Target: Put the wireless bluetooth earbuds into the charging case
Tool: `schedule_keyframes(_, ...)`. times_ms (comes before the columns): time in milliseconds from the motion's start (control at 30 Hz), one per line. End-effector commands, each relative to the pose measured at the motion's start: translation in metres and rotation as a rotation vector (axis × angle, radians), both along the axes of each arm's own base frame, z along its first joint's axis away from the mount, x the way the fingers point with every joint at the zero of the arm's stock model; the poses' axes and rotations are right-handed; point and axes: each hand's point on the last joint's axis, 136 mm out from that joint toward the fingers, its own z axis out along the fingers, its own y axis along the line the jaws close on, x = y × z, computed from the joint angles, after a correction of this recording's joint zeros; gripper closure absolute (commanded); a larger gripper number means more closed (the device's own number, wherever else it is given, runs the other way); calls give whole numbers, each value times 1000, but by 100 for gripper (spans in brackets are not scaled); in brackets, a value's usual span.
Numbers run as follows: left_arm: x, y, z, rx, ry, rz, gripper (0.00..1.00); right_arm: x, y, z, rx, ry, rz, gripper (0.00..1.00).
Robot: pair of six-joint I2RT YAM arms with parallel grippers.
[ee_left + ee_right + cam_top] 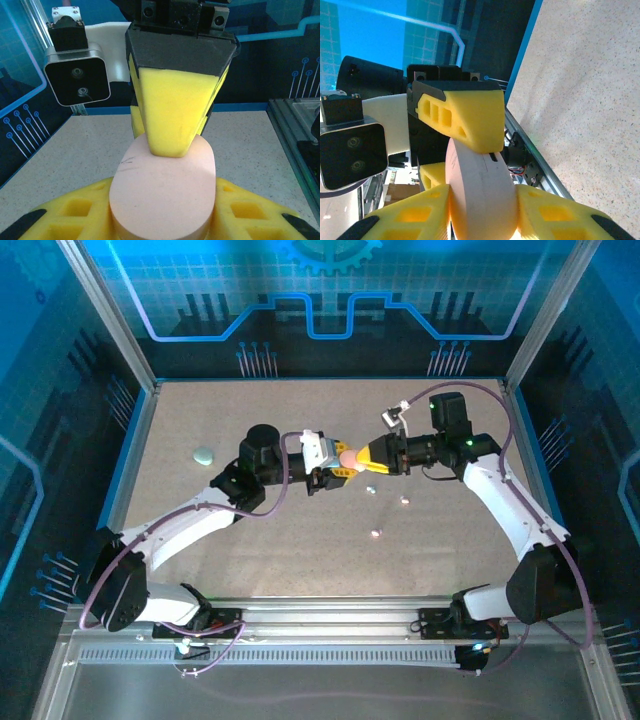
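**A:** From above, how many cases do you count?

**B:** Two. One pink oval pebble-shaped plastic case [348,457] is held above the middle of the speckled beige worktop [300,410], between the left gripper [333,468] and the right gripper [368,457]. One pale green oval case [203,455] lies near the left edge.

**A:** And the earbuds?

**B:** Three tiny glossy bead-like earbuds [370,490] lie loose on the worktop. They are a little right of the middle, toward the near edge, and apart from each other.

**A:** What does the left wrist view show?

**B:** The left gripper [160,222] is closed narrow on the pink case [162,195], with one yellow foam finger at each side. The right gripper [170,142] pinches the far rim.

**A:** And the right wrist view?

**B:** The pink case [480,195] is seen edge-on between the two fingers of the right gripper [482,215], and both touch it. The left gripper [460,155] clamps the far end.
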Motion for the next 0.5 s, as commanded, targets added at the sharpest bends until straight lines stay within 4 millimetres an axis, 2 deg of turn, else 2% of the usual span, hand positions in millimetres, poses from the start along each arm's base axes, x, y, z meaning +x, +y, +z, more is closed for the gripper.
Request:
schedule_keyframes(0,0,1,19,-19,-33,6,69,-9,0,16,51,-18,33,79)
schedule_keyframes(133,3,0,18,-38,-28,12,55,1,-1,19,100,8,1,88)
schedule_keyframes(267,8,1,17,-89,-32,27,45,9,-2,28,166,17,-25,90)
schedule_keyframes(467,7,2,18,-130,-33,11,44,12,-3,35,200,24,-32,90)
